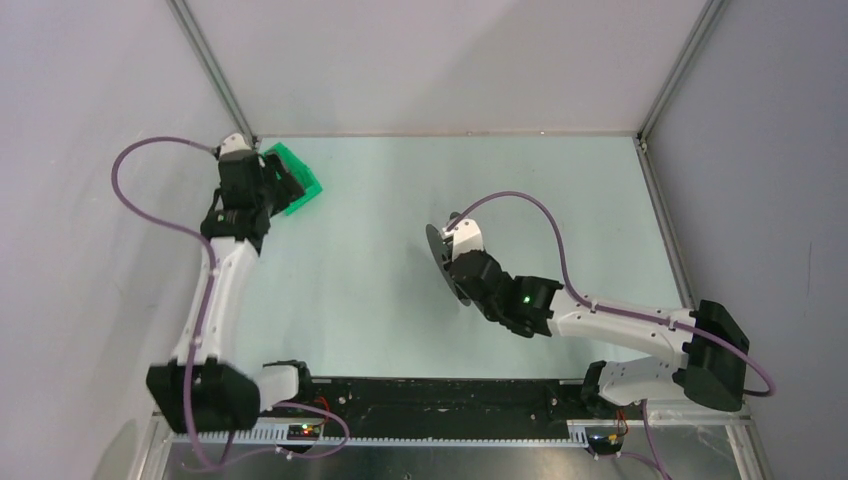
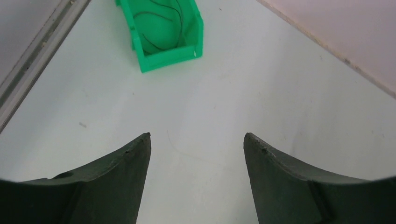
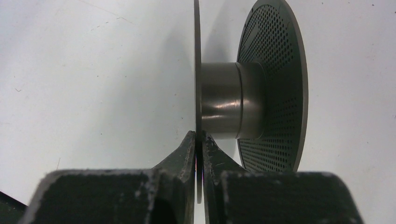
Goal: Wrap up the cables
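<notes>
Bare table (image 1: 370,250) lies open between the green bin (image 2: 168,53), seemingly near the left wall (image 1: 100,100), and the mid-table spool (image 3: 252,98).

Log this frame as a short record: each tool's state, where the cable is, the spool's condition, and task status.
left tool: open, empty, above the table, short of the green bin
right tool: shut on one thin flange of the spool
cable: loose curls inside the green bin
spool hub: bare, no cable wound on it
task status: wrapping not yet begun
</notes>
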You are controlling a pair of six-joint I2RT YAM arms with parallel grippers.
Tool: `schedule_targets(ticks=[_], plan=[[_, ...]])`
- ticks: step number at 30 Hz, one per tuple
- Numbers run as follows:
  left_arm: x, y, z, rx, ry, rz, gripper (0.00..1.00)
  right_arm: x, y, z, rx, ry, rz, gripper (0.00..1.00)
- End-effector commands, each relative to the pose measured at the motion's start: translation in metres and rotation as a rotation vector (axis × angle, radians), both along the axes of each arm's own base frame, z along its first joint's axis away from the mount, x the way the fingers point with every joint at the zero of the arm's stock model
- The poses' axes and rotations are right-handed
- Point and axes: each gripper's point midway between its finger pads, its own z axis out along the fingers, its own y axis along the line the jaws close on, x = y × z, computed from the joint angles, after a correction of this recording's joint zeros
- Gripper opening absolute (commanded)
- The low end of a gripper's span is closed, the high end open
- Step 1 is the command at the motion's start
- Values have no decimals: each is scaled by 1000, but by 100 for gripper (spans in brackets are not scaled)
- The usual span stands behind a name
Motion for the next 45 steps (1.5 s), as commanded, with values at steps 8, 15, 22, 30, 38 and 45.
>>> schedule_targets(ticks=[8,15,22,30,38,45], plan=[[142,44,-15,-174,-96,157,68,0,0,10,5,-17,-2,13],[213,66,-68,-315,-143,248,60,-4,8,0,32,26,52,13],[256,96,-105,-389,-156,297,58,0,6,-9,56,52,49,13],[271,114,-106,-393,-215,338,52,5,1,-10,74,74,45,13],[268,124,-126,-405,-193,389,50,8,-4,-4,96,69,36,13],[264,127,-140,-421,-170,406,46,10,-5,-5,110,76,39,13]])
